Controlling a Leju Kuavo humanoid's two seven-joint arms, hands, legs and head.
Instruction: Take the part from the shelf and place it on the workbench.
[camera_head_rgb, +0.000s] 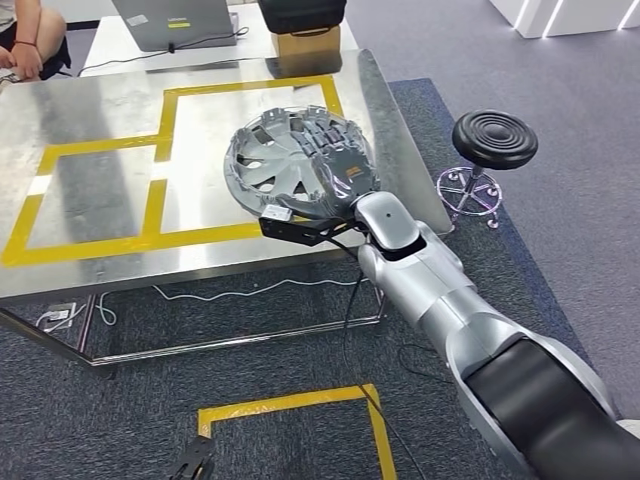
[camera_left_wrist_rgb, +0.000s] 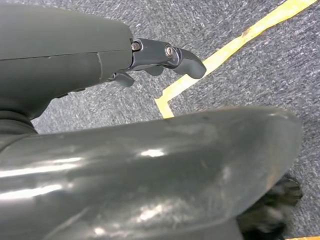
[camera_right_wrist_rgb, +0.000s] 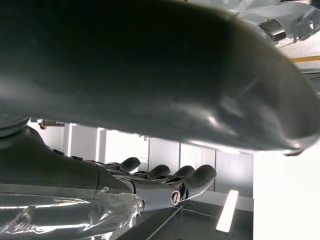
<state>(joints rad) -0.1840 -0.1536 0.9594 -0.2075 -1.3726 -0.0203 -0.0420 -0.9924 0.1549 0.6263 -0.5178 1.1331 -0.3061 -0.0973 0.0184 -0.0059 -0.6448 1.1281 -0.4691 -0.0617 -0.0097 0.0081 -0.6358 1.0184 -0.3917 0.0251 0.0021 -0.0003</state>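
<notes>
The right hand (camera_head_rgb: 349, 183) is open over the silver wheel cover (camera_head_rgb: 298, 160) on the shiny workbench (camera_head_rgb: 90, 120), and the left hand (camera_left_wrist_rgb: 166, 57) hangs with nothing in it.

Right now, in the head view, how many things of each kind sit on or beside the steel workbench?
Hubcap: 1
Laptop: 1
Cardboard box: 1
Black stool: 1
Total: 4

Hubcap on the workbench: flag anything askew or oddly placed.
The hubcap sits at the right end of the yellow-taped rectangle on the metal workbench, near the table's right edge rather than centred. The right robot hand is over its near rim. No damage is visible.
</notes>
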